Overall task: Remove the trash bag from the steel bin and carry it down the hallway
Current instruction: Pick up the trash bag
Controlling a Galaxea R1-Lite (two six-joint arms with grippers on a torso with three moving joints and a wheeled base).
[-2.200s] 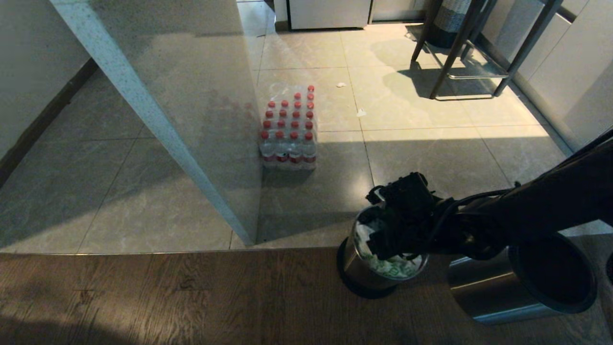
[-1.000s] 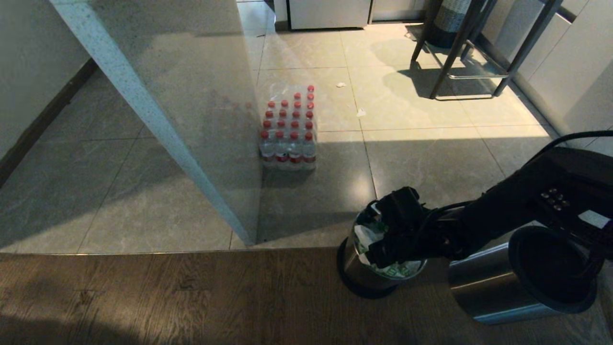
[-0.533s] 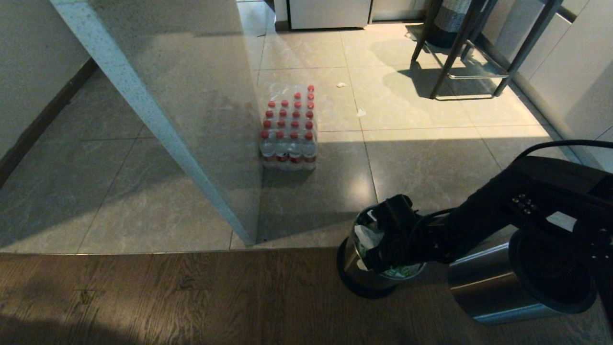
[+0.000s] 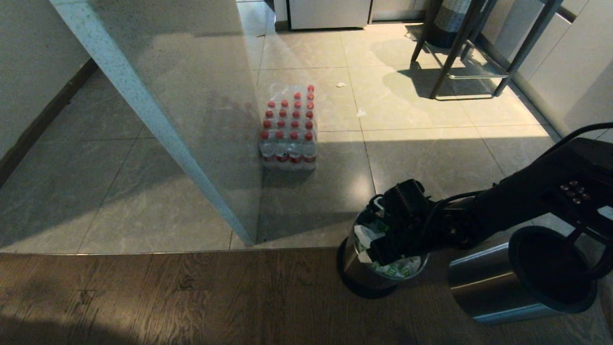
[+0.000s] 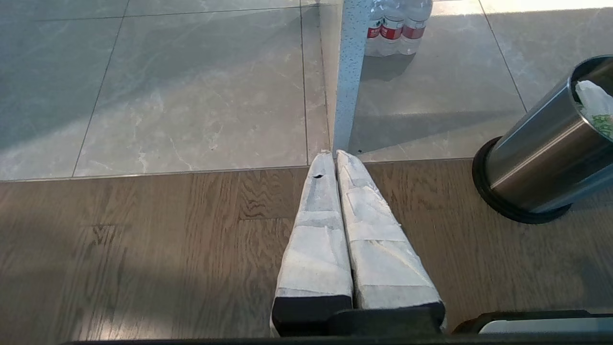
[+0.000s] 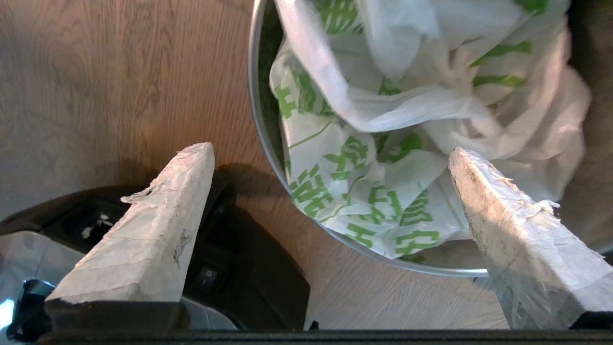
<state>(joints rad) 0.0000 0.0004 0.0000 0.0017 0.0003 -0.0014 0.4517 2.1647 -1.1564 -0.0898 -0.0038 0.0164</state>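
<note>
Wood floor (image 4: 191, 297) meeting grey tiles: right gripper (image 4: 383, 249) hovering over the steel bin (image 4: 357, 270).
Jaws gaping wide, holding nothing, one finger (image 6: 148, 230) outside the rim; the trash bag (image 6: 383, 158) sitting inside (crumpled). Judging: centring toward twelve o'clock, then pinching a handle loop.
</note>
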